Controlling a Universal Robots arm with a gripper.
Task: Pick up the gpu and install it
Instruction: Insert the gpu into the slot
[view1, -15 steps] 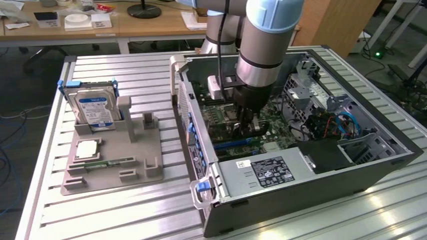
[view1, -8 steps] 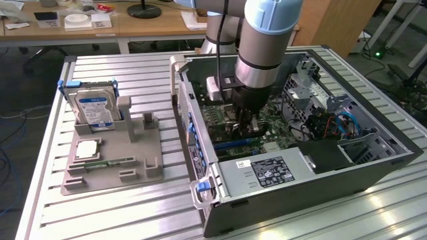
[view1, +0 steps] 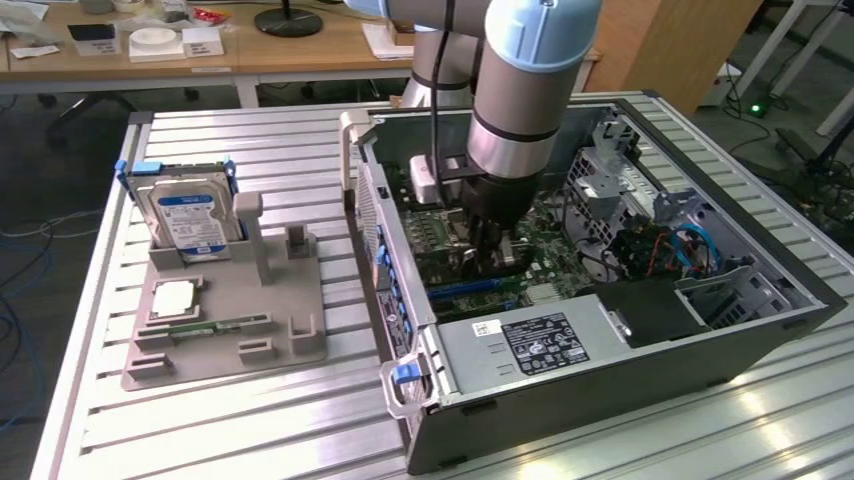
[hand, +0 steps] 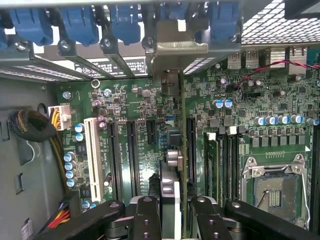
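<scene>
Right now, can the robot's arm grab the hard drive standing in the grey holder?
Probably not. The end effector is down inside the computer case, around the gpu, and the case's side wall stands between it and the hard drive.

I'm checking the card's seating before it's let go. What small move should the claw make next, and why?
Probably ease straight down a little. The claw grips the gpu edge-on over the motherboard, its bracket near the rear slot opening.
</scene>
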